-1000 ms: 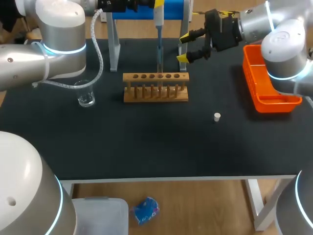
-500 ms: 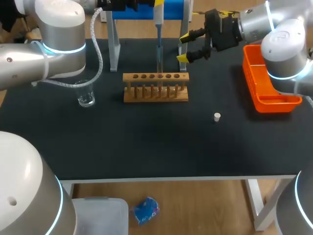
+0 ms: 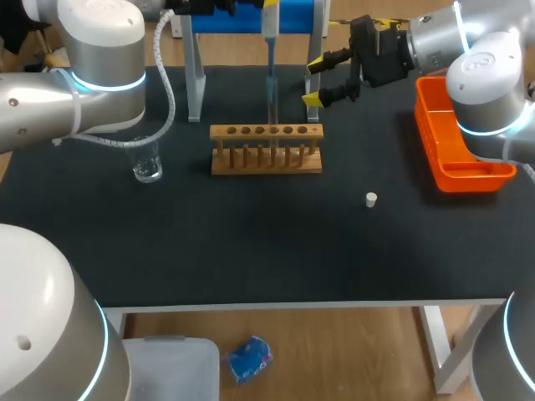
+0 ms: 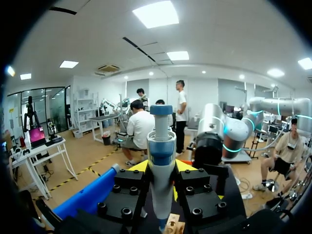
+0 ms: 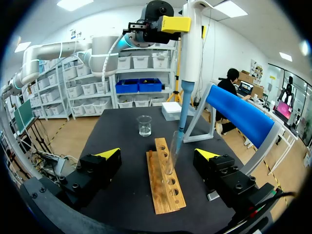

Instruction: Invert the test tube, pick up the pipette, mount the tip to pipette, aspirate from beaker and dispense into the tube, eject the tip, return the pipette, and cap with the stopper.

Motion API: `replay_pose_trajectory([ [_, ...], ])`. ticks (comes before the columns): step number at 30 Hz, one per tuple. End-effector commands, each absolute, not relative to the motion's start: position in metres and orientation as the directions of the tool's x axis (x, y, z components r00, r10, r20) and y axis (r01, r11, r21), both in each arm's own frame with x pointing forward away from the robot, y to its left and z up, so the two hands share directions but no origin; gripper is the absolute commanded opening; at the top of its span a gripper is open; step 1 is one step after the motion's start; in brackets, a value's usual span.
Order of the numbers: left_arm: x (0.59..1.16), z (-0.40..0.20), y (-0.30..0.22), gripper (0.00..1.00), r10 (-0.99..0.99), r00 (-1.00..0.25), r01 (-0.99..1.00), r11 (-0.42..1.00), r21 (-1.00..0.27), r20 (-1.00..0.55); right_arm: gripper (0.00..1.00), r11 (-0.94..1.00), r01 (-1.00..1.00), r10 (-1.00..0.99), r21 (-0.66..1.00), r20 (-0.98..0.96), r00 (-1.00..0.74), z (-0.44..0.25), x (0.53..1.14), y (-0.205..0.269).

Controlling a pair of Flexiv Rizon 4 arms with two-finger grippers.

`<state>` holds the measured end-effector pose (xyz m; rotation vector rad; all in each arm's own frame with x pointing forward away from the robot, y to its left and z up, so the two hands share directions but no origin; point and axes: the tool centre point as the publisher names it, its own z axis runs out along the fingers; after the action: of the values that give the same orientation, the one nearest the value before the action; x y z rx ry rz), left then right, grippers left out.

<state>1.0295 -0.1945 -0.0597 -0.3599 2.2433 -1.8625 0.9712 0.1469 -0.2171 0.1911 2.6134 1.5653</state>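
head view: high behind the robot, looking down on the whole table (image 3: 251, 242).
left wrist view: close against the pipette (image 4: 161, 165), facing level across the room.
right wrist view: low, near, facing the rack (image 5: 164, 187).
shared by head and right wrist: rack, pipette, beaker (image 5: 144, 125).

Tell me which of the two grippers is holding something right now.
The left gripper: it is shut on the pipette, held upright over the wooden rack. The right gripper is open and holds nothing.

Orange tray (image 3: 465, 174), tan wooden rack (image 3: 266, 160), white stopper (image 3: 371, 199)
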Motion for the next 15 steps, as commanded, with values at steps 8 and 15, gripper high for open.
replay_pose_trajectory([
  [8, 1.0250, -0.0562, -0.1956, 0.00, -0.321, -0.946, -0.021, 0.185, -0.982, -0.040, 1.00, 0.466, 0.060, 0.154, 0.883, -0.014, -0.988, -0.2176, 0.9707, 0.1468],
  [15, 1.0255, -0.0588, -0.1967, 0.00, -0.311, -0.950, -0.043, 0.179, -0.983, -0.015, 1.00, 0.466, 0.060, 0.154, 0.883, -0.014, -0.988, -0.2176, 0.9707, 0.1468],
])
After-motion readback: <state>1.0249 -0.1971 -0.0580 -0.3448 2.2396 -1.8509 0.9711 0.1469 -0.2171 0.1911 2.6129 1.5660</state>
